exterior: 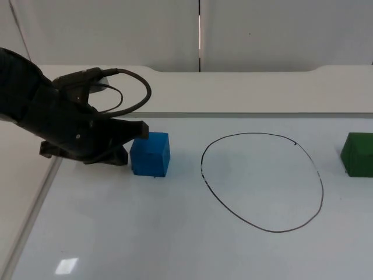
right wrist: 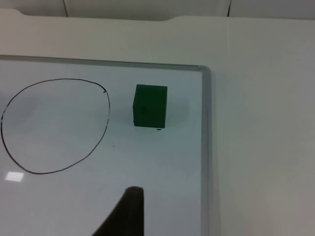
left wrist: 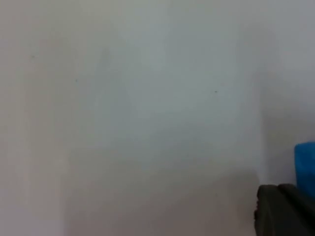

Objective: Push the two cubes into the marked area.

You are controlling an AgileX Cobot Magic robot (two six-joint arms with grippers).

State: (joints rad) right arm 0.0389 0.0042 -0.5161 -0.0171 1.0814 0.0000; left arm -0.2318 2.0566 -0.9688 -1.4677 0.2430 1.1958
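Note:
A blue cube (exterior: 150, 154) sits on the white board, left of the hand-drawn black oval (exterior: 263, 182) that marks the area. My left gripper (exterior: 139, 129) is low over the board with its tip against the cube's upper left side; the left wrist view catches the blue cube's edge (left wrist: 305, 162) right beside the black fingertip (left wrist: 283, 211). A green cube (exterior: 358, 154) rests at the board's right edge, outside the oval. In the right wrist view my right gripper (right wrist: 129, 211) hangs back from the green cube (right wrist: 149, 105), which stands just right of the oval (right wrist: 54, 125).
The board's raised grey frame (right wrist: 205, 147) runs close behind the green cube, and its left frame (exterior: 35, 204) lies below my left arm. Bare white board stretches between the blue cube and the oval.

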